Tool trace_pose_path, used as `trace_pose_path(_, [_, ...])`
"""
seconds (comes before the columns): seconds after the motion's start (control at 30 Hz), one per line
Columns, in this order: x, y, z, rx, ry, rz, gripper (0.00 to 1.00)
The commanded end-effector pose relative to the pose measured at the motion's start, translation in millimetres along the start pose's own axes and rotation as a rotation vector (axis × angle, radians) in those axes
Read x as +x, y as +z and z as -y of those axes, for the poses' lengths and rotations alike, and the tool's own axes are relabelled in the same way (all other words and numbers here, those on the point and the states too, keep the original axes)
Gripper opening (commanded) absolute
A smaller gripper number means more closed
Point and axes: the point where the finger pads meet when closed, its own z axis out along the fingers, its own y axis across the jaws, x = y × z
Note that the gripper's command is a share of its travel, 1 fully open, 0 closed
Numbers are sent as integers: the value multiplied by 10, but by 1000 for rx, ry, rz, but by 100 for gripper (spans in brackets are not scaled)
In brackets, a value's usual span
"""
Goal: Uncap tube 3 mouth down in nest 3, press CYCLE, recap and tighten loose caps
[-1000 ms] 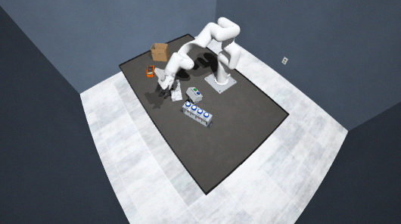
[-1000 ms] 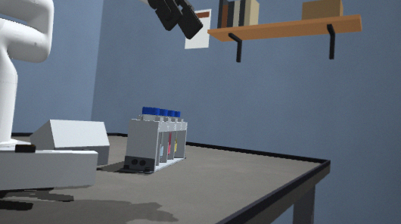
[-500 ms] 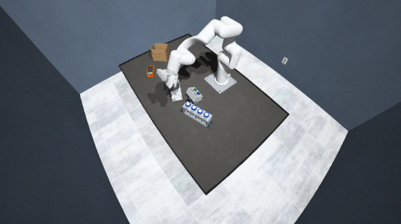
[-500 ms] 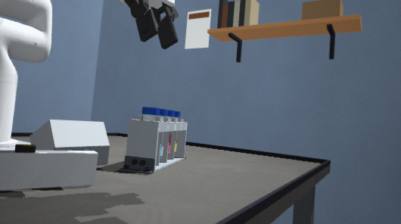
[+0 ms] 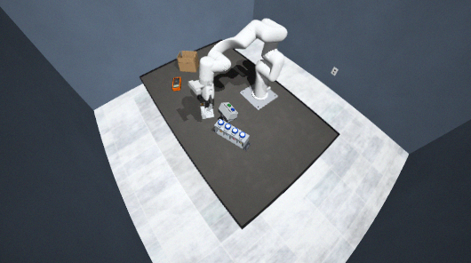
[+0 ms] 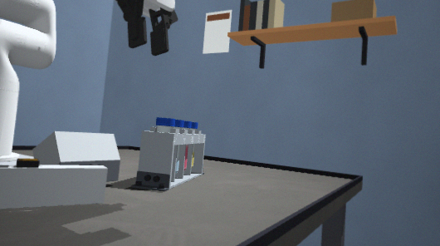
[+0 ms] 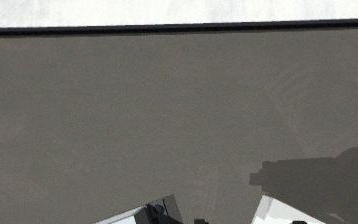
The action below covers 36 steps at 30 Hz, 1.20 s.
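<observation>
The decapping station (image 5: 232, 133) stands on the dark table with several tubes, each with a blue cap (image 6: 176, 123) on it. It also shows in the exterior view (image 6: 172, 153). The white cap tray (image 5: 206, 112) lies left of it; its nests look empty, and it shows at the lower left of the exterior view (image 6: 51, 184). The grey key housing (image 5: 227, 110) with the green and blue keys sits between tray and arm base. My gripper (image 6: 148, 42) (image 5: 205, 100) hangs well above the tray, fingers pointing down, partly open with nothing between them.
A cardboard box (image 5: 187, 60) and an orange device (image 5: 177, 83) sit at the table's far corner. The arm base (image 5: 259, 97) stands behind the housing. A wall shelf (image 6: 311, 28) with books hangs beyond the table. The table's front edge (image 7: 180, 27) crosses the wrist view.
</observation>
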Motion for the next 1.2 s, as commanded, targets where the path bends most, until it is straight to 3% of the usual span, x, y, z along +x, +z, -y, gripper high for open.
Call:
trace_pose_path(0.0, [-150, -67, 17, 0, -8, 78, 46])
trace_pose_path(0.1, [-236, -96, 25, 1, -8, 78, 46])
trace_pose_path(0.17, [-329, -132, 33, 1, -14, 138, 46])
trace_pose_path(0.27, [-405, -162, 39, 1, -13, 138, 46])
trace_pose_path(0.43, [-626, 179, 101, 8, -95, 140, 46])
trace_pose_path(0.5, [-626, 179, 101, 8, -95, 140, 46])
trace_pose_path(0.67, [-833, 498, 159, 16, -178, 142, 46])
trace_pose_path(1.17, [-834, 498, 159, 36, -394, 146, 46])
